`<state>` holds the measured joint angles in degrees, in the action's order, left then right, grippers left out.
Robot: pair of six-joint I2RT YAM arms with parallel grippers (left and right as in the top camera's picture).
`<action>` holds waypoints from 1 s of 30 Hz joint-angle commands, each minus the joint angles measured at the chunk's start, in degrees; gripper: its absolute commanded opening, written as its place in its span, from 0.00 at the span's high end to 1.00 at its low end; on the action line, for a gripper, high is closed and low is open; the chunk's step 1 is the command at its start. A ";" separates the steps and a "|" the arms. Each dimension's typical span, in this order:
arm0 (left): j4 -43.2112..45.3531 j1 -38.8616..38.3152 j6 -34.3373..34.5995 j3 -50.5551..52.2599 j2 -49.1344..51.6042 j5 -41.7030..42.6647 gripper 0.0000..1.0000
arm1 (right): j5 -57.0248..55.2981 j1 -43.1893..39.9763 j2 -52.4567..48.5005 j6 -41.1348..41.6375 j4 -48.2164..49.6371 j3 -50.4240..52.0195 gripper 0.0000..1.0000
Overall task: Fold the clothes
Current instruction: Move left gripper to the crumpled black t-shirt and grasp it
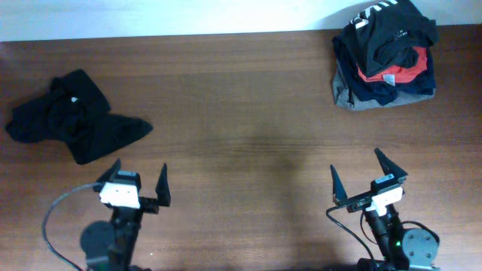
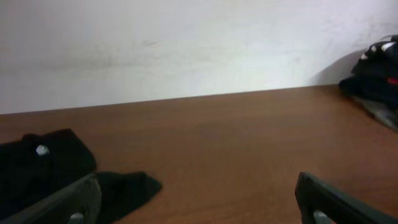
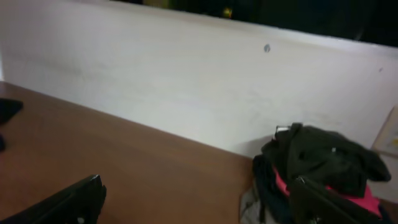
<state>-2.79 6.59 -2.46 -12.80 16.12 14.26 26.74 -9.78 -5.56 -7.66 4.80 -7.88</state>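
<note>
Ben: Tools first, at the near edge in the overhead view. How do they stand?
Ana: The left tool (image 1: 138,177) has its fingers spread wide over the worktop (image 1: 241,113) with nothing between them. The right tool (image 1: 360,173) is spread the same way and also holds nothing.
Ben: And the clothes?
Ana: A crumpled black garment (image 1: 71,120) lies at the far left, just beyond the left tool and apart from it. A pile of clothes (image 1: 384,56), black on top with red and grey beneath, sits in the far right corner.
Ben: Left wrist view?
Ana: The left tool (image 2: 199,204) gapes, with bare wood between its fingers. The black garment (image 2: 43,165) lies on the left, close behind one finger; I cannot tell if they touch. The pile of clothes (image 2: 376,81) shows far right, by the white wall (image 2: 186,43).
Ben: Right wrist view?
Ana: The right tool (image 3: 196,202) is wide apart and empty. The pile of clothes (image 3: 323,162) lies far right against the wall, partly behind one finger.
</note>
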 commanded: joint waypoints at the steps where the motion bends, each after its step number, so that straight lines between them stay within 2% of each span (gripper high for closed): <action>1: 0.07 0.04 0.94 -7.74 9.79 -0.52 0.01 | 0.87 -0.37 -6.08 0.72 0.07 -5.73 0.01; 5: -2.89 0.04 0.96 -16.61 21.51 0.50 0.01 | 1.18 -0.37 -15.37 1.40 -2.29 -12.87 0.01; 9: -9.79 0.04 0.94 -27.78 33.40 1.40 0.01 | 1.77 -0.37 -26.51 1.33 -7.93 -23.30 0.01; 21: -32.61 0.04 0.59 -61.22 65.68 1.88 0.01 | 7.32 -0.37 -63.19 1.29 -35.41 -59.87 0.01; 25: -29.94 0.04 -2.14 -63.54 72.54 2.03 0.01 | 12.81 -0.37 -72.87 1.36 -38.66 -66.62 0.01; 30: -23.69 2.19 -3.56 -63.56 78.18 -1.25 0.01 | 21.07 -0.37 -79.76 1.31 -37.59 -67.14 0.01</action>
<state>-28.56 6.85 -4.03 -75.57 91.83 14.96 41.08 -9.78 -83.26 -6.39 -32.73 -73.80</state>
